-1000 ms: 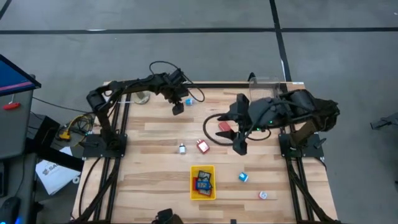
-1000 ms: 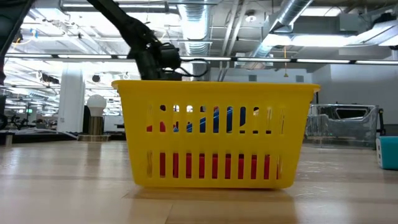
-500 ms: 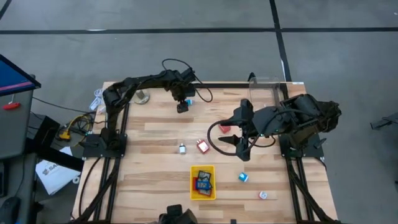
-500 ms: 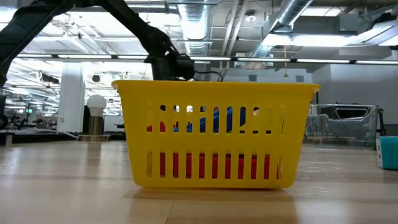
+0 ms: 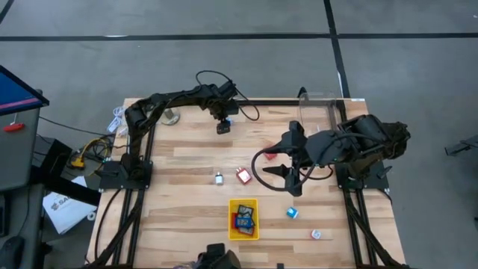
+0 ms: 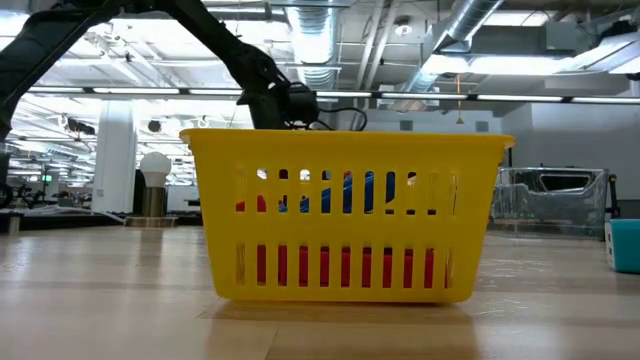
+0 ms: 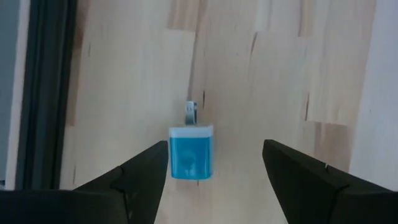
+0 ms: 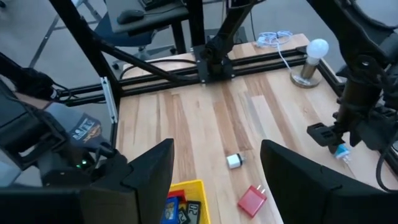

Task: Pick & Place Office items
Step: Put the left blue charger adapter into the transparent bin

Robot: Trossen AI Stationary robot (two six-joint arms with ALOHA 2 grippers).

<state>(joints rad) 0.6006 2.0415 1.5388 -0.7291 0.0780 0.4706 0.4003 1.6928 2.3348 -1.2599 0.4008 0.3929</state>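
Note:
My left gripper (image 5: 222,126) is open near the table's far edge, pointing down. In the left wrist view its fingers (image 7: 215,152) stand on either side of a small blue piece with a white end (image 7: 191,158), which lies flat on the wood, closer to one finger. My right gripper (image 5: 289,179) is open above the table's middle right (image 8: 216,155). A red piece (image 5: 243,175), a small white piece (image 5: 218,178), a second red piece (image 5: 269,154), a blue cube (image 5: 291,213) and a white-red piece (image 5: 317,234) lie scattered. Several pieces sit in the yellow tray (image 5: 233,222).
The yellow tray (image 6: 345,280) fills the low view, with my left arm (image 6: 275,95) behind it. A white ball on a metal stand (image 8: 313,57) stands at the far left corner. A clear box (image 5: 317,104) sits at the far right edge. Bare wood lies at the near left.
My left gripper has moved toward the table's right along the far edge, closing in on the blue piece, and stays open. My right arm has drawn in a little and its gripper has shifted slightly toward the near edge. No item has moved.

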